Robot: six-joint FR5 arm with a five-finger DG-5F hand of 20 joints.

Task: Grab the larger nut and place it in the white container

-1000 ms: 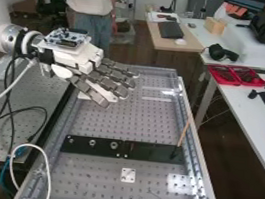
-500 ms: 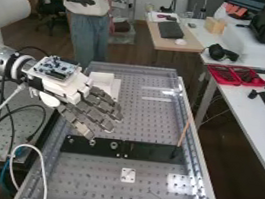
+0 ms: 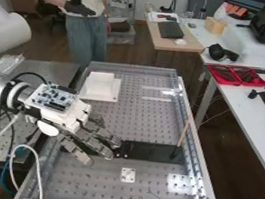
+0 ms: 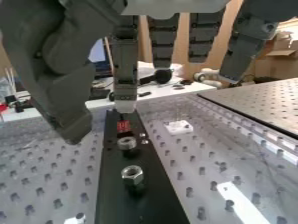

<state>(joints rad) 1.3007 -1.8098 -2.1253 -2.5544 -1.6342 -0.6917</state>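
In the high view the hand [image 3: 65, 117] is above the left part of the black strip [image 3: 148, 151], its fingers extended and spread, covering the nuts' spots. The wrist view has the hand [image 4: 125, 65] with fingers and thumb hanging over the strip [image 4: 148, 192], holding nothing. Two metal nuts stand on it in a row: one [image 4: 132, 174] closer to the camera, the other [image 4: 127, 143] farther off near a fingertip. This farther one looks the larger for its distance. A white container [image 3: 100, 87] sits on the bench's far left part.
A thin wooden stick [image 3: 183, 134] leans up from the strip's right end. A small white plate [image 3: 128, 175] lies on the perforated bench [image 3: 145, 118]. Cables [image 3: 28, 151] loop at the left edge. Red trays [image 3: 235, 75] are on the side table.
From the bench's far left, the hand has come toward the near end and down over the strip, uncovering the white container. Its fingers remain extended.
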